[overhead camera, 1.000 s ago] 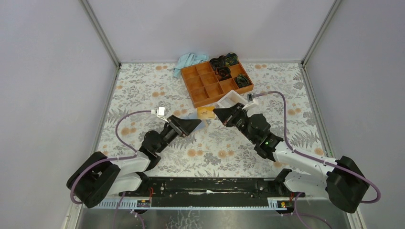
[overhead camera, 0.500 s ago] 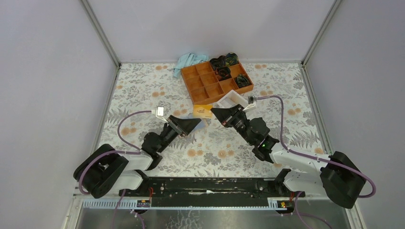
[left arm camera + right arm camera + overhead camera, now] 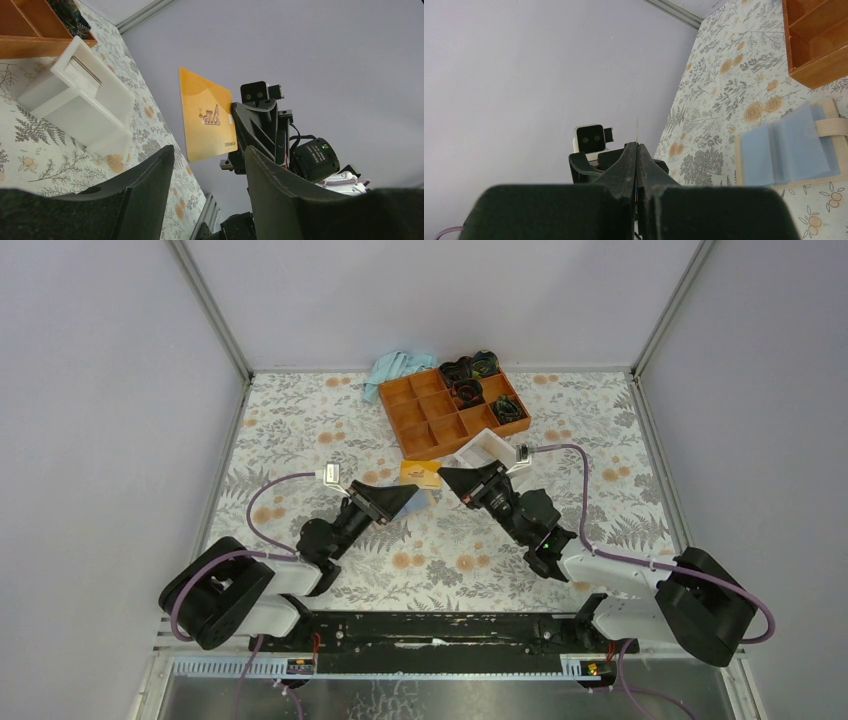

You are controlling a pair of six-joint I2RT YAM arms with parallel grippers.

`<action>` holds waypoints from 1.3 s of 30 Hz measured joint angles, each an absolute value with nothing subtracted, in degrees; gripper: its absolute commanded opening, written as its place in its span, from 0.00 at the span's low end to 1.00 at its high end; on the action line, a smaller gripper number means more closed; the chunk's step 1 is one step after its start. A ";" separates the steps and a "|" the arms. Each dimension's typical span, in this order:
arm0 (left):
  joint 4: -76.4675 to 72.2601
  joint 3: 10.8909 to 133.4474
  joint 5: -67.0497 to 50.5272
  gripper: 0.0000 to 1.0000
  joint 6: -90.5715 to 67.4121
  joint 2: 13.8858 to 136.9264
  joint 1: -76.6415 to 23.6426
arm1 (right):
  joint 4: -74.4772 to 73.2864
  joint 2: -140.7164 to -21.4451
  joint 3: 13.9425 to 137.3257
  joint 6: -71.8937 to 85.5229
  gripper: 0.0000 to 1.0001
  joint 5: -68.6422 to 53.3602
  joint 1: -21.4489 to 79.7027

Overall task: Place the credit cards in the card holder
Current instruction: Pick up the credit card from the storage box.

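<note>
Near the tray (image 3: pixel 412 412), right gripper (image 3: pixel 445 475) pinches a card (image 3: pixel 207 120) by its edge; the parted left gripper (image 3: pixel 408 496), if misaligned, could knock it loose.

Illegible logo and small print on orange card (image 3: pixel 207 120)

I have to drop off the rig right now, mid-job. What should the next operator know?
Right tool: shut on an orange card, held upright in the air.
Left tool: open, empty, near that card but not gripping it.
Card holder: lying open on the table, blue sleeves up.
More cards stand in the white box.
Done: one card picked up. Left: sleeve it, then the rest. Whether any card is already in, I cannot tell.
</note>
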State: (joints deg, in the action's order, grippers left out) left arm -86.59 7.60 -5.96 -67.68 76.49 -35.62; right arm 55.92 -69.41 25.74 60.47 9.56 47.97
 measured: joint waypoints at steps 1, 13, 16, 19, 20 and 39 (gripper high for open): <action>-86.65 7.60 -5.87 0.58 -67.72 76.60 -35.62 | 56.27 -69.49 25.63 60.58 0.00 9.56 47.97; -86.94 8.25 -4.75 0.43 -68.25 77.97 -35.62 | 59.42 -71.77 24.12 62.52 0.00 9.54 48.34; -87.05 8.56 -4.62 0.36 -68.27 78.22 -35.62 | 60.23 -72.36 24.08 62.98 0.00 9.50 48.45; -87.05 8.56 -4.45 0.26 -68.34 78.22 -35.62 | 60.82 -72.40 23.94 63.29 0.00 9.50 48.45; -87.07 8.56 -4.43 0.24 -68.38 78.22 -35.62 | 61.06 -72.40 23.83 63.33 0.00 9.50 48.45; -87.44 7.75 -5.28 0.07 -66.61 78.32 -33.63 | 57.65 -68.75 21.08 59.66 0.53 8.88 48.71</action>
State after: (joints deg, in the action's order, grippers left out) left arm -87.44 7.75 -5.28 -66.61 78.32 -33.63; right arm 57.65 -68.75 21.08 59.66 8.88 48.71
